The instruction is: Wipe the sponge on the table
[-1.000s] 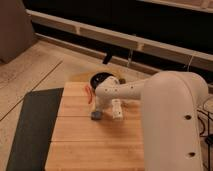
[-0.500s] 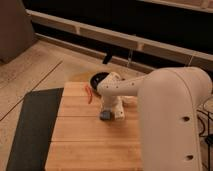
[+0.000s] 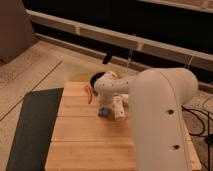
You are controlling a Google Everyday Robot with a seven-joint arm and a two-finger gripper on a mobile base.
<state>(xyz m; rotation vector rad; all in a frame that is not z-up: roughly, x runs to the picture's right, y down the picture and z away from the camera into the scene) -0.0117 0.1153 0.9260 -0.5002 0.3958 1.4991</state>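
Observation:
The sponge (image 3: pixel 103 111) is a small blue-grey block lying on the light wooden table (image 3: pixel 85 142), near the middle of its far half. My gripper (image 3: pixel 104 106) comes down from the white arm's wrist (image 3: pixel 107 85) right onto the sponge and is shut on it, pressing it to the planks. The big white arm body (image 3: pixel 160 120) hides the right side of the table.
A small white bottle (image 3: pixel 118 108) lies just right of the sponge. A thin orange-red object (image 3: pixel 89 94) lies to its upper left, near the table's far edge. A dark grey mat (image 3: pixel 32 125) covers the floor on the left. Cables (image 3: pixel 200 120) hang at right.
The gripper and the sponge slid together to the right across the table, toward the white bottle, then held nearly still with a slight shift away from me.

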